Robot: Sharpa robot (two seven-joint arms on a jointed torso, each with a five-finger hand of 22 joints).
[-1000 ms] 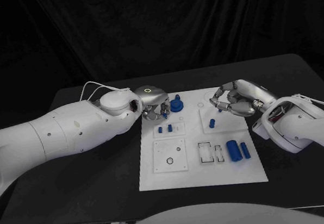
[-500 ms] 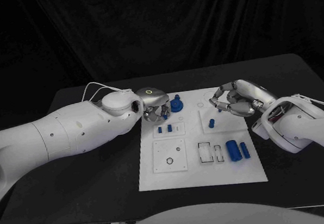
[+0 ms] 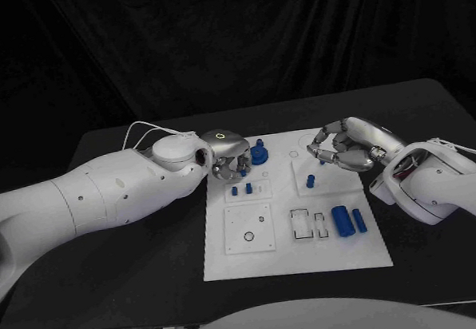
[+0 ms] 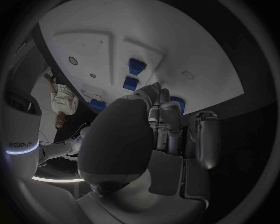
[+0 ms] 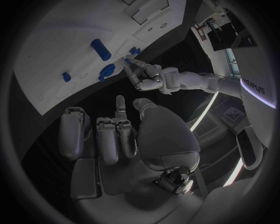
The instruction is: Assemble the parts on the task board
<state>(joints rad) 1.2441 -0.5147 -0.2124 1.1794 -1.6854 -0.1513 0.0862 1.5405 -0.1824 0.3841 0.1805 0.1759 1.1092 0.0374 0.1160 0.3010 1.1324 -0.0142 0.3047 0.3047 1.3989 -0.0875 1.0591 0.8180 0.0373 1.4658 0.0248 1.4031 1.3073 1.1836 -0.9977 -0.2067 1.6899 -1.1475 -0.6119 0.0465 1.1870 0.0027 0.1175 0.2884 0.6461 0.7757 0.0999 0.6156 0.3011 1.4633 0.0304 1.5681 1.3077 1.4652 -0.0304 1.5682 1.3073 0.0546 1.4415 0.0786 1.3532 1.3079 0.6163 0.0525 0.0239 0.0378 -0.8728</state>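
Two hands are seen over the far end of the board (image 3: 297, 242), which lies flat in the middle of the table (image 3: 125, 290). The left hand (image 3: 228, 159) is placed at the board's far left corner, fingers pointed down toward the plate and curled close together. Whether anything is pinched between them cannot be told; in the left wrist view the fingers (image 4: 169, 126) are seen bunched just above the white surface, with nothing clearly held.

The right hand (image 3: 346, 146) is held over the far right part of the board, its fingers curled inward. No part is seen in its grasp, and in the right wrist view its fingers (image 5: 114, 135) are drawn side by side with nothing between them.

A round part with a peg on top (image 3: 259, 155) stands at the far edge of the board, just beside the left hand. Two small parts (image 3: 242, 188) stand side by side in a raised oblong panel below that hand. Two small parts stand in the panel on the right, below the right hand. A large cylinder (image 3: 343, 221) and a slimmer one (image 3: 360, 220) lie side by side near the board's right edge, well apart from both hands. A square panel with two holes (image 3: 249, 229) is set at the near left.
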